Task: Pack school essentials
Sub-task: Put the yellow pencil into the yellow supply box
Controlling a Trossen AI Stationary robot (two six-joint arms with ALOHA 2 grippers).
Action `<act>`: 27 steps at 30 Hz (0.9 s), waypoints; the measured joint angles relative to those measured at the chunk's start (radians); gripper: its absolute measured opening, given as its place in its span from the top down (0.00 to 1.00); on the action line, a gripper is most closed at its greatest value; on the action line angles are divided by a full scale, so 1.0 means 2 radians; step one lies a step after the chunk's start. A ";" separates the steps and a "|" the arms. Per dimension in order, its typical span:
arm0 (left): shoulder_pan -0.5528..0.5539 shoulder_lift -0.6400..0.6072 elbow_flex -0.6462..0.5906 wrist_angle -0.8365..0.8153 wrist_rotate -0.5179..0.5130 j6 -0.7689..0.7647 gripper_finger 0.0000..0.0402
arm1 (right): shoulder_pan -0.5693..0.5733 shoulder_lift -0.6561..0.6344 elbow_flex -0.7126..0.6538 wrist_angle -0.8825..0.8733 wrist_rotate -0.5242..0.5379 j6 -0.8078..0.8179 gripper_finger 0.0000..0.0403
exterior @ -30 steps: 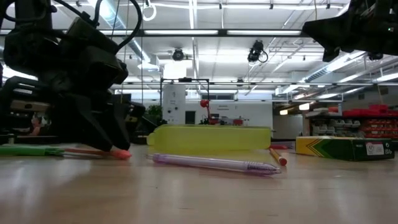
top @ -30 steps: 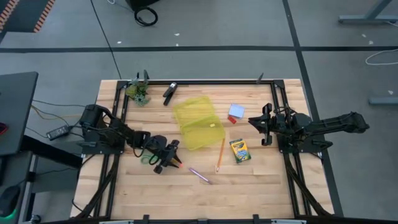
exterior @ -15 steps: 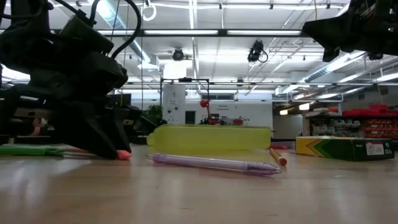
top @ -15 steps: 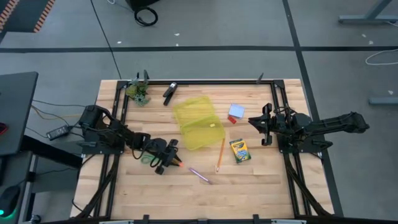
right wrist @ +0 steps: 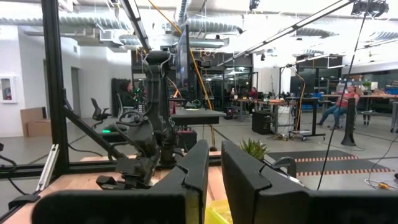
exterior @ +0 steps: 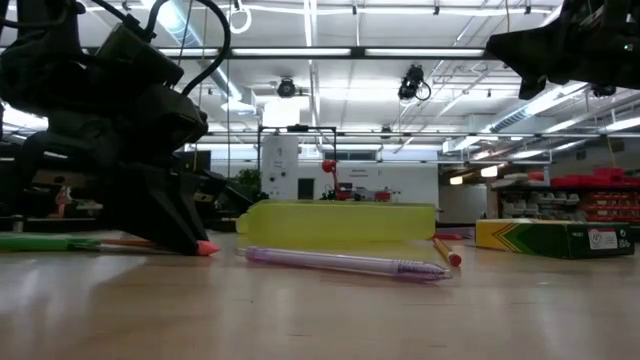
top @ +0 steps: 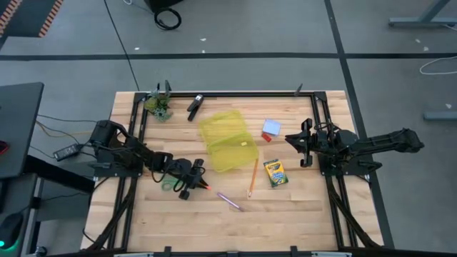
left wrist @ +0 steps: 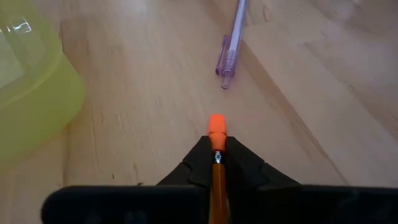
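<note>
My left gripper (top: 191,185) is low over the near-left part of the table, shut on an orange pencil (left wrist: 217,134). Its eraser end (exterior: 207,248) sticks out past the fingertips. The green-handled scissors (top: 169,183) lie just behind the gripper. A purple pen (top: 230,201) lies flat to its right, and so do a second orange pencil (top: 253,177) and the crayon box (top: 274,173). A pale blue notepad (top: 271,126) and a red eraser (top: 266,137) lie beside the yellow container (top: 227,140). My right gripper (top: 303,147) waits slightly open above the right side. My left gripper pinches the orange pencil between its two fingers just behind the eraser end (left wrist: 217,154). The fingers (left wrist: 242,163) slant down from the table's left and lie along the pencil. The pencil stays level at the tabletop (exterior: 130,243); I cannot tell whether it still touches the wood.
A black clip (top: 194,106) and a small green plant clump (top: 158,106) sit at the far left. Black frame rails (top: 314,114) border the table. Bare wood lies along the near edge (top: 235,228).
My left gripper has shut on the orange pencil near its eraser end, staying low at the table. The pencil has kept its place on the wood.
</note>
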 joint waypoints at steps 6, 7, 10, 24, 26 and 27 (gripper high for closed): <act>0.006 0.002 -0.001 0.014 0.003 0.001 0.89 | 0.000 0.000 0.000 0.000 0.000 0.000 0.87; 0.007 0.002 -0.001 0.018 0.003 0.002 0.89 | 0.000 0.000 0.000 0.000 0.000 0.000 0.87; 0.008 0.002 -0.002 0.022 0.000 0.003 0.91 | 0.000 0.000 0.000 0.000 0.000 0.000 0.87; 0.009 -0.010 0.014 0.009 -0.004 -0.002 0.90 | 0.000 0.000 0.000 0.000 0.000 0.000 0.87; 0.009 -0.011 0.017 0.011 -0.004 -0.002 0.91 | 0.000 0.000 0.000 0.000 0.000 0.000 0.87; 0.009 -0.011 0.019 0.010 -0.003 -0.002 0.91 | 0.000 0.000 0.000 0.000 0.000 0.000 0.87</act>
